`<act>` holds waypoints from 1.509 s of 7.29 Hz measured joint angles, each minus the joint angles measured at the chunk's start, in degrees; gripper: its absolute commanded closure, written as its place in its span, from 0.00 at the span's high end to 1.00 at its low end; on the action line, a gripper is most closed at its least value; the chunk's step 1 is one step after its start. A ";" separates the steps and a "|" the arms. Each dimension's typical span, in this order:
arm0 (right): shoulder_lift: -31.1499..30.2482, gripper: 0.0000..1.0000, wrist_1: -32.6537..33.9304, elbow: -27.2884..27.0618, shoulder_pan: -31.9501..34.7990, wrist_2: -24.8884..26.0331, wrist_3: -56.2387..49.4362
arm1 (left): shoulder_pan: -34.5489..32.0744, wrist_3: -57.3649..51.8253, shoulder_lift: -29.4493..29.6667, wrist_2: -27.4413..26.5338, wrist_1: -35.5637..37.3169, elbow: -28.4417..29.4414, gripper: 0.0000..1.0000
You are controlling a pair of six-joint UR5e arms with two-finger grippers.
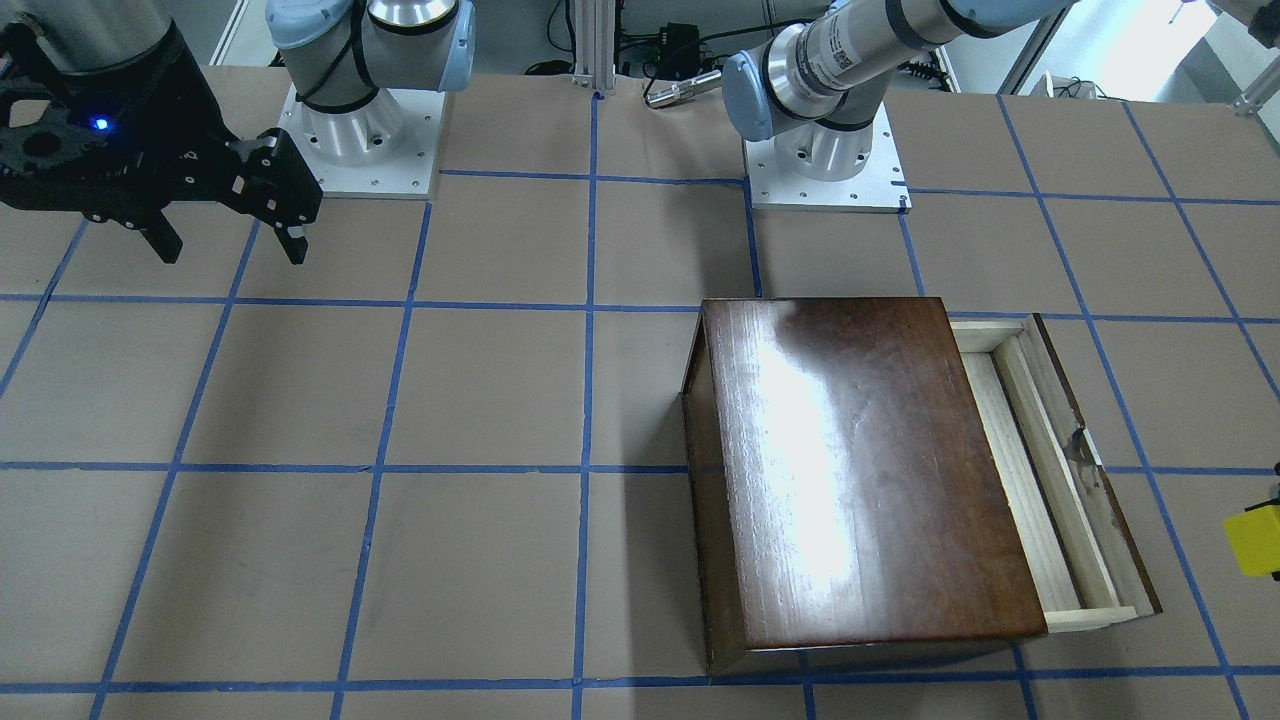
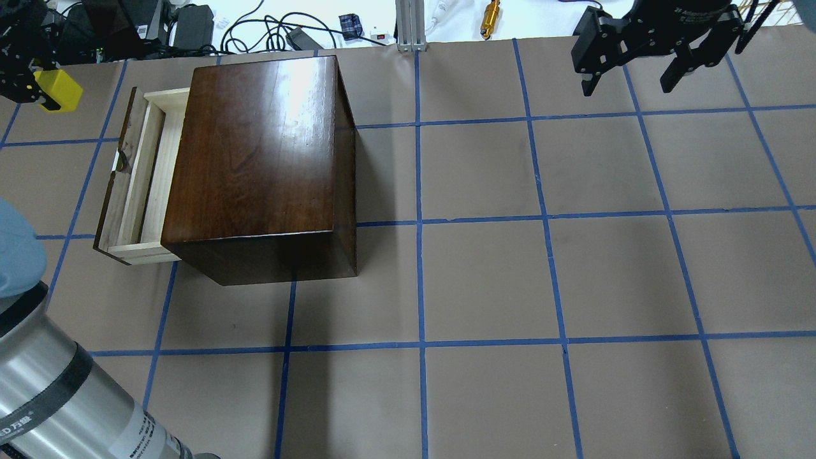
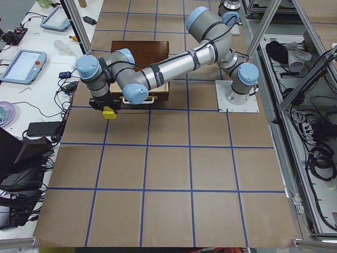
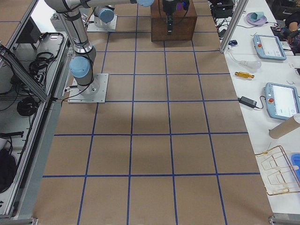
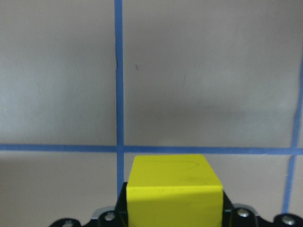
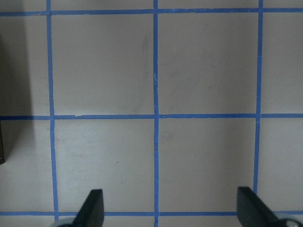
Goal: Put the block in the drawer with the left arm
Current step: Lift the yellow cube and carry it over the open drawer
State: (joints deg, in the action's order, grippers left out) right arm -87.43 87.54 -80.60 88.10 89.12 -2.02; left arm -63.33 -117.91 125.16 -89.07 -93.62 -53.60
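Overhead exterior view gives me the clearest read: the left claw (image 2: 39,92) sits at the far left corner of the table (image 2: 484,274), closed tight on the yellow block (image 2: 58,89); the block sticks out past the black fingers, so most of it shows. From the left wrist camera I see the block (image 5: 175,194) pinched between the two fingers, filling the bottom of the picture, with brown table paper and blue tape lines beyond it.

The block is not over the drawer (image 2: 145,178); in the overhead view it sits up and to the left of the drawer's dark front panel, near the panel's far corner but apart from it. In the front-facing view the block (image 1: 1252,540) is at the right edge, well outside the drawer (image 1: 1040,470). The drawer is pulled part way out of the dark glossy box (image 2: 255,146) on the robot's left side; its pale wooden floor and walls show.

From the left end of the table I see the left arm (image 3: 158,74) reaching across in front of the box, with the block (image 3: 109,112) at its tip.

The right claw (image 2: 628,80) hangs over the far right of the table, fingers spread wide, holding nothing; its wrist camera shows both fingertips (image 6: 92,208) far apart over bare paper.
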 measured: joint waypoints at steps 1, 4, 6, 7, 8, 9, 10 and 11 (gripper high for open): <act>0.01 1.00 0.00 0.00 0.01 0.00 0.02 | -2.38 0.94 -1.88 0.04 -1.14 -1.33 0.00; 0.03 1.00 0.00 0.00 -0.02 0.00 0.01 | -6.66 4.84 -5.65 0.26 -0.21 -8.24 0.00; 0.03 1.00 0.00 0.00 0.05 0.00 0.00 | -7.59 6.42 -6.58 0.18 0.53 -11.64 0.00; 0.04 1.00 0.00 0.00 0.04 0.00 0.00 | -7.76 7.15 -7.11 0.13 0.75 -13.42 0.00; 0.04 1.00 0.00 0.00 0.03 0.02 0.00 | -7.85 7.58 -7.82 0.04 1.21 -15.44 0.00; 0.03 1.00 0.00 0.00 0.03 0.06 0.00 | -7.90 7.84 -8.84 -0.08 2.13 -17.86 0.00; 0.04 1.00 0.00 0.00 0.04 0.06 0.00 | -7.91 8.21 -9.92 -0.17 3.52 -20.28 0.00; 0.04 1.00 0.00 0.00 0.05 0.05 0.00 | -7.90 8.84 -10.91 -0.23 5.39 -22.68 0.00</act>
State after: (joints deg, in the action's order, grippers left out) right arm -87.39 87.54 -80.60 88.15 89.17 -2.02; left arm -71.23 -109.08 114.25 -89.30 -88.23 -76.28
